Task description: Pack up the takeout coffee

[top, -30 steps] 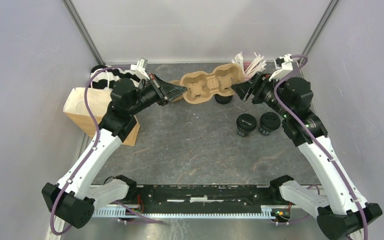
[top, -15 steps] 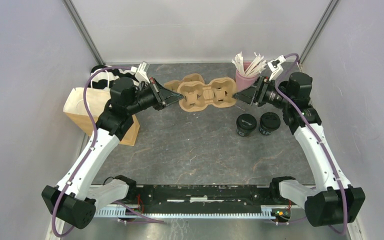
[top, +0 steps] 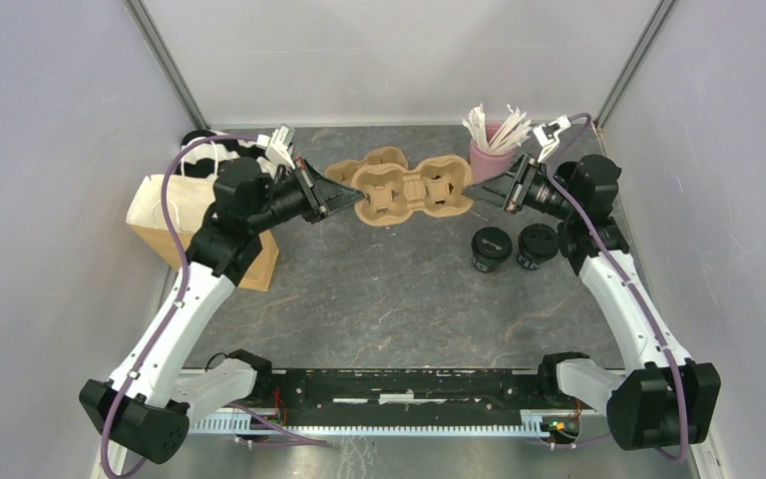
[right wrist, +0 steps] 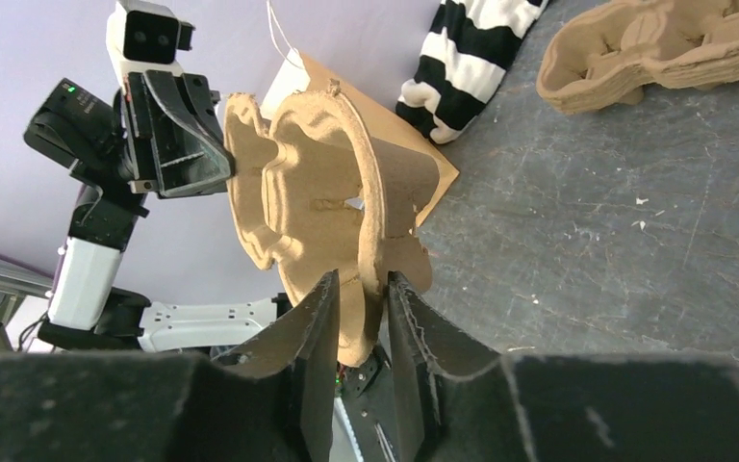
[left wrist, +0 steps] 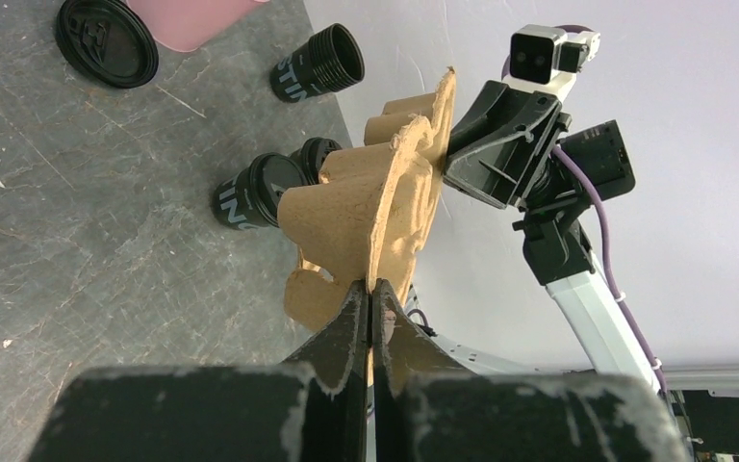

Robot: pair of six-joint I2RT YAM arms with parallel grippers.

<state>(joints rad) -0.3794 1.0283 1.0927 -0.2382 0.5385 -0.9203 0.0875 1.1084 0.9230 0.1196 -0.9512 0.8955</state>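
The brown pulp carrier tray (top: pixel 407 190) hangs above the table between both arms. My left gripper (top: pixel 343 197) is shut on the thin rim of its left end (left wrist: pixel 370 287). My right gripper (top: pixel 475 193) has its jaws closing on either side of the right end's rim (right wrist: pixel 358 285). Two black lidded coffee cups (top: pixel 491 248) (top: pixel 537 245) stand on the table below my right wrist, apart from both grippers. In the left wrist view two lettered cups show beside the tray (left wrist: pixel 375 207).
A pink cup of white sticks (top: pixel 489 153) stands at the back right. A paper bag (top: pixel 172 218) and striped cloth (top: pixel 207 155) sit at the left. Another pulp tray (right wrist: pixel 664 43) lies on the table. A loose black lid (left wrist: pixel 106 40) and a further black cup (left wrist: pixel 316 65) lie near the pink cup.
My right gripper's jaws have narrowed from wide open onto the tray's right end. The tray has shifted slightly left and nearer, and my right arm no longer covers the pink cup.
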